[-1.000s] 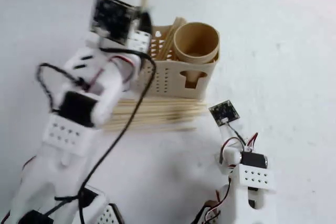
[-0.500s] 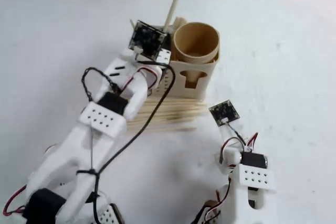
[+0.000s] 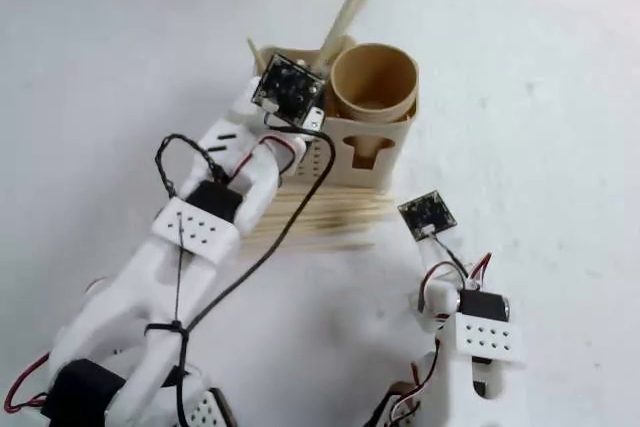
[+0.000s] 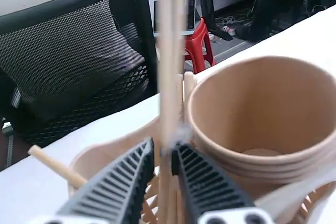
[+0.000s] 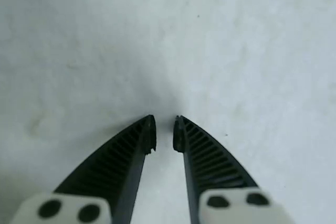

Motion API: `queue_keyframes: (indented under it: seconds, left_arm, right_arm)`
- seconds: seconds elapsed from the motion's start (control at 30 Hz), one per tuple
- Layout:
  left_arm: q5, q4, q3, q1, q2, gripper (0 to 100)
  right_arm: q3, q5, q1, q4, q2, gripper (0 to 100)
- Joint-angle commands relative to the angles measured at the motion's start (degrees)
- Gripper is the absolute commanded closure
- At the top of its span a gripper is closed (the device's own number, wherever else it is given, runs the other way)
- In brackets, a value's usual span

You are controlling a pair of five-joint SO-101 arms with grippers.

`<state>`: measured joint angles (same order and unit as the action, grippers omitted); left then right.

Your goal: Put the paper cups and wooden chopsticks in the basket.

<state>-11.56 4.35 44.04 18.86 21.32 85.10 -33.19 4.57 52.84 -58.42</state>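
Left hand [image 4: 163, 153] is pinched tight on a pair of chopsticks [image 4: 170, 77], holding them tilted over the basket [image 3: 350, 152], just beside the stacked paper cups [image 4: 262, 108] sitting inside it. Loose chopsticks [image 3: 330, 217] lie on the surface [image 3: 540, 97] against the basket's front. Right hand [image 5: 164, 132] is nearly closed on nothing, above bare surface.

No legible text, label, brand, number or sign is showing on the beige perforated plastic basket [image 3: 395, 152], the stacked tan paper cups [image 3: 375, 79] or any other surface.
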Motion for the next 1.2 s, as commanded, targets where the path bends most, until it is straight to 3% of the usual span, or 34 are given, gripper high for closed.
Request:
queue_keyframes:
  seconds: [0.0, 0.33, 0.5, 0.67, 0.8, 0.93, 1.07, 1.17]
  left_arm:
    - [-1.67, -0.53, 0.44, -0.66, 0.04, 90]
    - [-1.85, 2.11, -0.18, -2.33, 3.47, 90]
    - [-1.58, 19.08, -9.32, -2.77, 16.57, 90]
    - [-1.49, 38.07, -23.74, -9.89, 22.2, 90]
    - [-0.53, 45.36, -27.34, -21.49, 15.96, 91]
    - [6.51, 50.11, -28.4, -31.96, 5.41, 94]
    - [9.05, 51.69, -26.64, -34.07, -7.6, 94]
    - [10.46, 50.73, -25.85, -33.54, -17.27, 94]
  right_arm:
    - [-0.26, -0.44, 0.04, -1.01, -0.92, 92.6]
    - [-0.18, -0.44, 0.04, -1.1, -0.92, 92.6]
    - [-0.18, -0.44, 0.04, -1.1, -0.92, 92.6]
    - [-0.18, -0.44, 0.04, -1.19, -0.92, 92.5]
    - [-0.26, -0.44, 0.31, -1.19, -1.01, 92.4]
    - [-0.44, -0.35, 0.04, -3.74, -1.01, 92.4]
    - [-0.79, -0.44, 0.04, -9.19, -1.01, 92.4]
    - [-5.1, -0.53, 0.04, -6.73, -0.84, 92.4]
